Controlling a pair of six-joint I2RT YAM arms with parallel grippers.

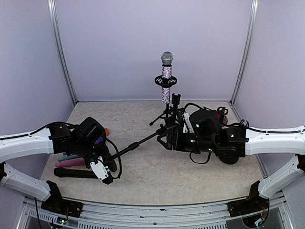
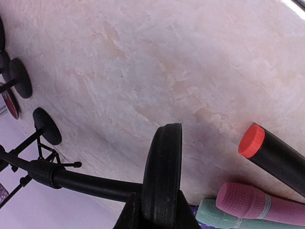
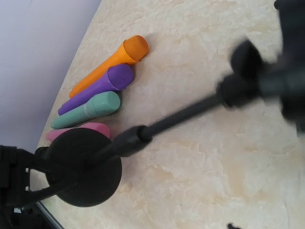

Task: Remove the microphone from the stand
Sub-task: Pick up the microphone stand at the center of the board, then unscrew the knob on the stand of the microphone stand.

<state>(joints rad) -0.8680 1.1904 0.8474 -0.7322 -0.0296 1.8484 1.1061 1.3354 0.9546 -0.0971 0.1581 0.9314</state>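
Observation:
A glittery microphone point(image 1: 166, 78) stands upright in a black tripod stand point(image 1: 165, 114) at the back centre, with no gripper near it. A second black stand is held up off the table. Its round base point(image 2: 164, 167) is edge-on between my left gripper's point(image 2: 162, 210) jaws, which are shut on it. Its pole point(image 1: 138, 144) runs right to my right gripper point(image 1: 163, 137), whose jaws look apart by the pole's upper end. In the right wrist view I see the base point(image 3: 83, 174) and pole point(image 3: 181, 114), but not my own fingers.
Loose microphones lie at the left: orange point(image 3: 112, 62), purple point(image 3: 100, 86), teal point(image 3: 88, 109), pink point(image 3: 78, 130), and a black one with a red end point(image 2: 251, 140) near the front left point(image 1: 76, 172). The tripod's feet point(image 2: 47, 126) are close by.

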